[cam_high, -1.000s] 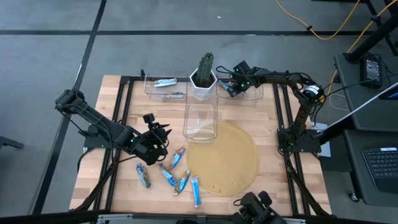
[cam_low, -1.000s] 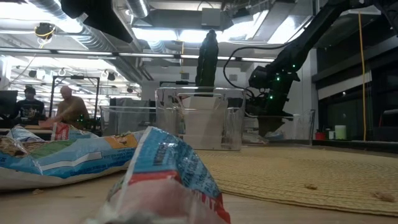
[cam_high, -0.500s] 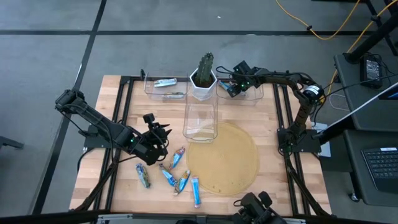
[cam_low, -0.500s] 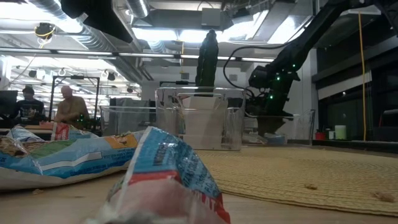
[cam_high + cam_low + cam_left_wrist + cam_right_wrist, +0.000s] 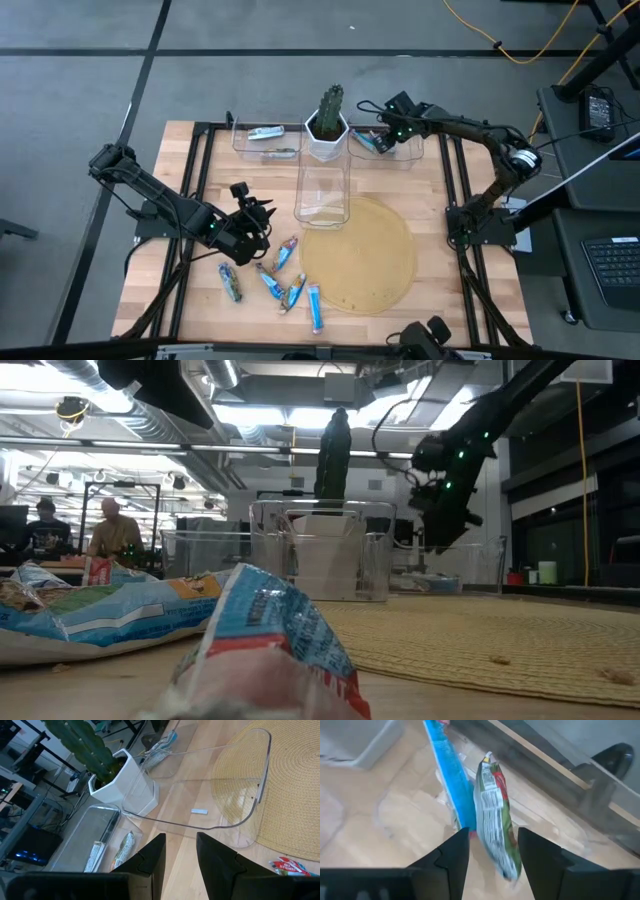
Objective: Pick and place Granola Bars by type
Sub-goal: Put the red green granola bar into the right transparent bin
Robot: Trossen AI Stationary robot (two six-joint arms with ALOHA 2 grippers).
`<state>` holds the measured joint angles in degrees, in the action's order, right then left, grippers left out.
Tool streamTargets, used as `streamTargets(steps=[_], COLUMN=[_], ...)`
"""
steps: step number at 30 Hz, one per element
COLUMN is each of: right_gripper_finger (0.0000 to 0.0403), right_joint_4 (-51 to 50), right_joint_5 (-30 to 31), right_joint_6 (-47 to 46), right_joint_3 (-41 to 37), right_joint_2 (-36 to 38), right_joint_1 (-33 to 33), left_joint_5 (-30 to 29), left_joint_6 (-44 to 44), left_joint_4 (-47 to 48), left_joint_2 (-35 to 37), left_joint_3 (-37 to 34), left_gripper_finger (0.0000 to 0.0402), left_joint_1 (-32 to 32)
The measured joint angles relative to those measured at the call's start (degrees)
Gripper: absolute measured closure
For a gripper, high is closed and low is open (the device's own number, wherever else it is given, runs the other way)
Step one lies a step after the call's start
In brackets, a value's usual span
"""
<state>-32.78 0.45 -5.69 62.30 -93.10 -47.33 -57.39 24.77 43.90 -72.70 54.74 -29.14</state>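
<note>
Over the far right bin (image 5: 400, 152), my right gripper (image 5: 492, 842) parted, empty, blue bar (image 5: 451, 780) and green bar (image 5: 495, 820) below, left gripper (image 5: 180, 852) parted near loose bars (image 5: 275, 280).

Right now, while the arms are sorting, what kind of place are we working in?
Most likely a robotics lab or workshop, not a home. The low view shows exposed ceiling ducts and people at benches behind the wooden table; the high view shows a laptop and yellow cable on the floor.
</note>
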Motion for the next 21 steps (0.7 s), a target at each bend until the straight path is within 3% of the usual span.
streamTargets(steps=[11,21], right_gripper_finger=[0.0232,0.0232], right_joint_4=[-7.0,-13.1], right_joint_5=[4.0,6.8], right_joint_6=[0.5,-0.4], right_joint_3=[0.0,0.0], right_joint_2=[13.2,23.4], right_joint_1=[6.9,17.6], left_joint_5=[0.0,0.3], left_joint_6=[0.5,0.9], left_joint_4=[0.0,0.0], left_joint_2=[0.0,0.0], left_joint_3=[0.0,0.0], left_gripper_finger=[0.0300,0.0300], left_joint_1=[0.0,0.0])
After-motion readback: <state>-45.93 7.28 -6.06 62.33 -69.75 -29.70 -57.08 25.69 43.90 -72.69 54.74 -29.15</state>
